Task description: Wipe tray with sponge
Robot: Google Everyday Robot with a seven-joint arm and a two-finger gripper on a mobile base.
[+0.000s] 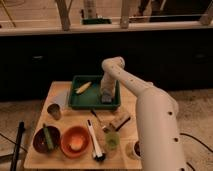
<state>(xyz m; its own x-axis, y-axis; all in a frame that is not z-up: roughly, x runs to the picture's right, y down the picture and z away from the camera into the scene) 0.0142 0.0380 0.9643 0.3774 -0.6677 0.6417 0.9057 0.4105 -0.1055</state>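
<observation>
We see the claw (107, 96) down inside the tray (80, 101), at its right side near the front rim, with the arm dropping almost straight onto it. The sponge (107, 98) shows as a pale block right at the claw tip, resting on the tray floor; we judge the claw is pressing or gripping it, but we cannot tell how its grip stands.

The main risk, as we judge it, is the yellow corn-like item (83, 87) lying in the tray's far left part: a wipe sweeping left would push it along or flip it over the rim. Pressing hard so close to the right rim could also slide the tray across the counter (59, 95), toward the brush (94, 138) and small cup (54, 110) nearby. A loose hold could leave the sponge behind mid-stroke.

The tray's long axis runs left to right. The sponge's own orientation is too hidden under the claw to tell.
</observation>
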